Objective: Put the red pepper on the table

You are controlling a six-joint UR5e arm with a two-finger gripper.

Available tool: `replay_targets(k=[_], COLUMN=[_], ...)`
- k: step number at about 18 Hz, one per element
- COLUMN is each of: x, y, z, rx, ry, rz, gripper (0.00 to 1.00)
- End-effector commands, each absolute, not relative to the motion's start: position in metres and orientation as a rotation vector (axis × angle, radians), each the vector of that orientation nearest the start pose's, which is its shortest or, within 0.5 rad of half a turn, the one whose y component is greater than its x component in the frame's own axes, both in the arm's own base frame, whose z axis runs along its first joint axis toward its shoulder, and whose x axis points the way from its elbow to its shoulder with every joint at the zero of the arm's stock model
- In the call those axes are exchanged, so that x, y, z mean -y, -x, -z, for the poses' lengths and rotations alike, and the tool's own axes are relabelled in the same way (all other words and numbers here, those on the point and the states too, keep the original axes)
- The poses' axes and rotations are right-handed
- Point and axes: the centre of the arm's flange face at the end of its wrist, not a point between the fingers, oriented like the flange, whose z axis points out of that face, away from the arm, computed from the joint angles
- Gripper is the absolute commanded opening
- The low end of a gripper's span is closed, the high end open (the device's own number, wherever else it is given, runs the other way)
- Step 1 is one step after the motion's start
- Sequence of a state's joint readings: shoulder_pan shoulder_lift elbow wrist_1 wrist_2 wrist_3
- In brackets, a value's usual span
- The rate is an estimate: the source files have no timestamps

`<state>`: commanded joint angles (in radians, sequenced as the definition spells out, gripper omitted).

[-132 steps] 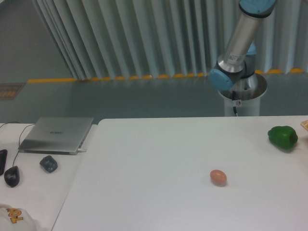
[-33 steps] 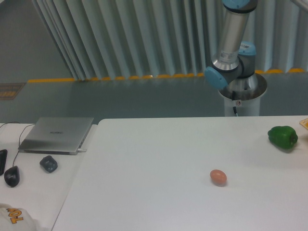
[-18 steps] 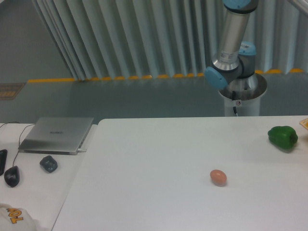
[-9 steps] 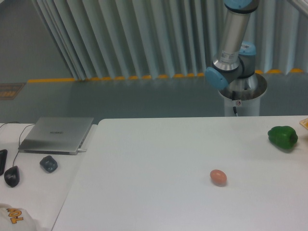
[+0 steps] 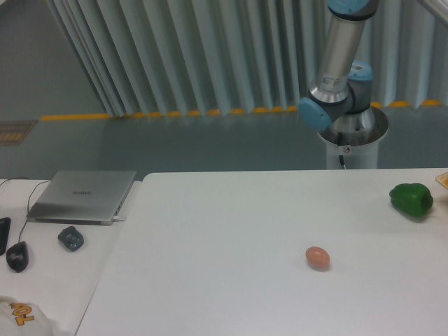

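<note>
The red pepper is out of view. The large white table point(image 5: 231, 231) fills the lower right of the camera view. Only the arm's silver lower link point(image 5: 339, 52) and blue joint point(image 5: 320, 112) show behind the table's far edge at the upper right, rising out of the top of the frame. The gripper itself is out of view.
A green bell pepper point(image 5: 411, 199) lies near the table's right edge. A small brownish-pink egg point(image 5: 317, 257) sits right of the middle. On the smaller desk at the left are a grey laptop point(image 5: 84, 195), a dark small object point(image 5: 70, 238) and a black mouse point(image 5: 17, 256).
The arm's lower link swung from leaning right to nearly upright several seconds ago and has tilted very slightly right again since. Pepper and egg on the table have not moved.
</note>
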<state>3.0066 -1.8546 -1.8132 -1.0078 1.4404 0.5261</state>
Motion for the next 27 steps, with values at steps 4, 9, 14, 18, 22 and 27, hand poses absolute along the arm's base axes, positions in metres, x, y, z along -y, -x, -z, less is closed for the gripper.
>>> replay_targets(k=[4, 9, 14, 18, 22, 27], x=[-0.223, -0.243, -0.304, -0.354, -0.407, -0.470], y=[0.535, 0.517, 0.465, 0.425, 0.374, 0.317], z=[-0.296, -0.353, -0.404, -0.410, -0.405, -0.375], rx=[1.307, 1.256, 1.136, 1.054, 0.878, 0.657], ry=[2.705, 2.709, 2.718, 2.743, 2.819, 2.903], rz=[0.041, 0.091, 0.089, 0.094, 0.112, 0.149], gripper=[0.31, 0.31, 0.31, 0.31, 0.31, 0.31])
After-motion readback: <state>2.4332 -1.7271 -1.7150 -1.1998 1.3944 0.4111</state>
